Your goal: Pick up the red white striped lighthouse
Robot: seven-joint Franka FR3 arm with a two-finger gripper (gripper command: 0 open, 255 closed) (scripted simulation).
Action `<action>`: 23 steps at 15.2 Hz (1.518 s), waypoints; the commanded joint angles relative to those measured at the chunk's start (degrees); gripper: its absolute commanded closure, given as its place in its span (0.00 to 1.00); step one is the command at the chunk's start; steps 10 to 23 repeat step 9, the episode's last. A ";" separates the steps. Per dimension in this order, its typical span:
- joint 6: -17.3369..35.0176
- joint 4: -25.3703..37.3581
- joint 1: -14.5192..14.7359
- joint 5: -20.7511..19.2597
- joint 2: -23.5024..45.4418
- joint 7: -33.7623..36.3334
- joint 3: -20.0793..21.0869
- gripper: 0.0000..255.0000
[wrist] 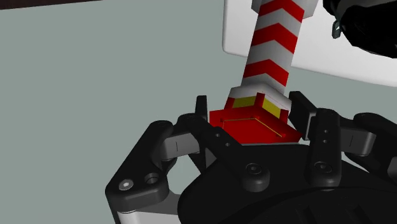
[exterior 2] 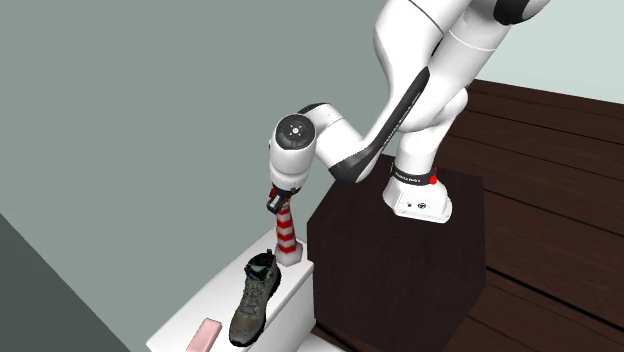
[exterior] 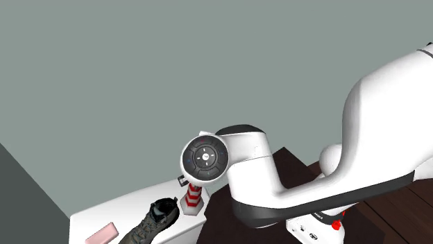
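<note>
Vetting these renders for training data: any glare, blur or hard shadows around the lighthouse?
Shoulder view: even light, no glare, arm hides the lighthouse top. Second exterior view: stripes crisp, no hard shadow on the table. Wrist view: sharp up close, no blur.

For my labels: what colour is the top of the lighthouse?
The top of the lighthouse is red with small yellow patches; the wrist view shows it best.
</note>
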 commanded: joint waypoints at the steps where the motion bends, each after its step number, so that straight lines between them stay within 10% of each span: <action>1: -1.55 0.30 3.99 0.17 0.08 -0.76 -4.14 1.00; 7: -5.84 0.93 14.97 3.58 -2.46 -5.13 -15.29 1.00; 23: -5.94 0.95 15.16 3.74 -2.60 -5.30 -15.48 1.00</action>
